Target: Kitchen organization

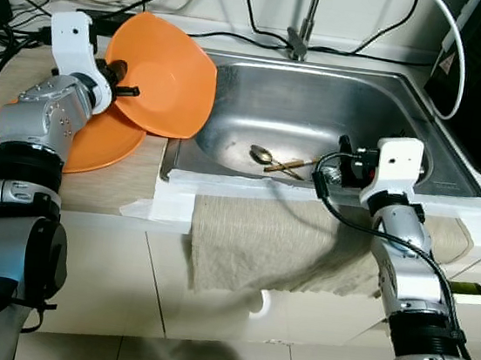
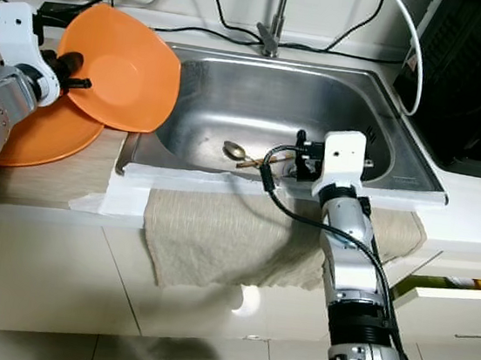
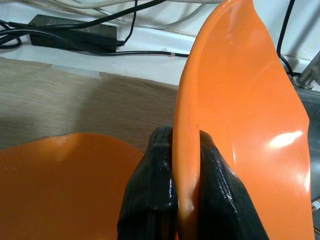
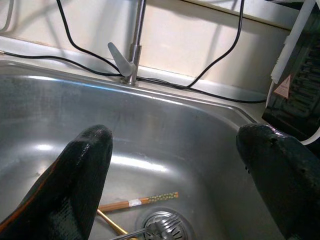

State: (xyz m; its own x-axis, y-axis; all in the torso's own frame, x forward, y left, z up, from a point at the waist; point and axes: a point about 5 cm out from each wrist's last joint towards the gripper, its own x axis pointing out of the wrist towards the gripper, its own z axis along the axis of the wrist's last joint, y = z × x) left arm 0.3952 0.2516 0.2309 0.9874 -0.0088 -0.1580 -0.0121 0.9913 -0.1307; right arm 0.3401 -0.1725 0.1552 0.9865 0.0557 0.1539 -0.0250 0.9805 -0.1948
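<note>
Left jaws [image 3: 186,165] pinch an orange plate [image 1: 170,75] above the wooden counter [image 1: 117,184]; right jaws [image 4: 175,165] spread over the steel sink [image 1: 319,111].

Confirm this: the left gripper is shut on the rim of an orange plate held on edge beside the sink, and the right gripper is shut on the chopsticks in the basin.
Not quite. The right gripper is open and holds nothing; the right wrist view shows the chopsticks lying free below its fingers. The left gripper is shut on the orange plate.
</note>
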